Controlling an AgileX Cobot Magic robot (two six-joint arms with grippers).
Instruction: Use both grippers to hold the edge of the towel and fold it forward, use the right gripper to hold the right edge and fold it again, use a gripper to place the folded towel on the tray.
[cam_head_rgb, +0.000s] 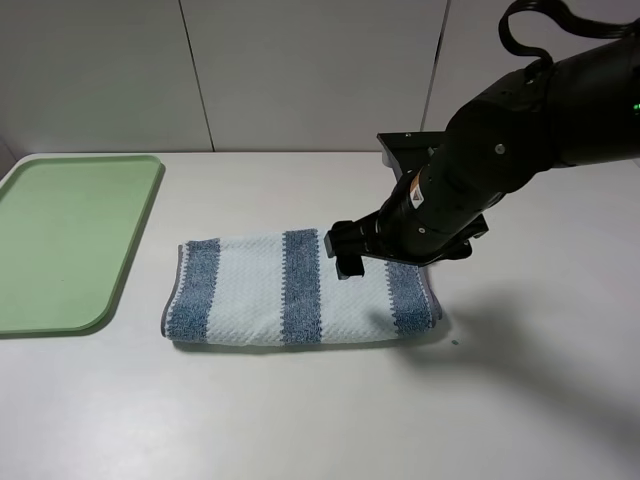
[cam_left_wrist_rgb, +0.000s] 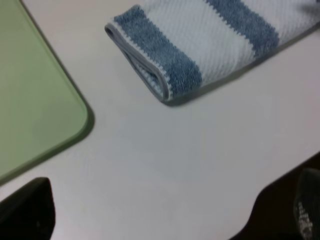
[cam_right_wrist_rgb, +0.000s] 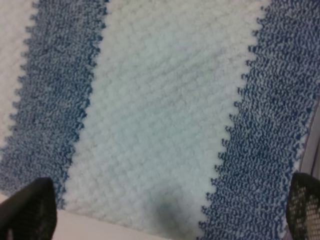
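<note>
The towel (cam_head_rgb: 300, 290), blue and pale striped, lies folded flat on the white table right of the tray (cam_head_rgb: 70, 240). My right gripper (cam_head_rgb: 348, 252) hovers low over the towel's right half, open. In the right wrist view its fingertips (cam_right_wrist_rgb: 30, 210) stand wide apart over the waffle cloth (cam_right_wrist_rgb: 160, 100), holding nothing. The left arm is outside the exterior view. In the left wrist view my left gripper (cam_left_wrist_rgb: 165, 210) is open over bare table, short of the towel's (cam_left_wrist_rgb: 200, 45) left end, where the grey hem (cam_left_wrist_rgb: 132, 52) shows doubled. The tray's corner (cam_left_wrist_rgb: 30, 90) lies beside it.
The light green tray holds nothing and sits at the table's left edge. A white wall panel rises behind the table (cam_head_rgb: 300, 420). The right arm's bulky body (cam_head_rgb: 520, 140) hangs over the table's right rear.
</note>
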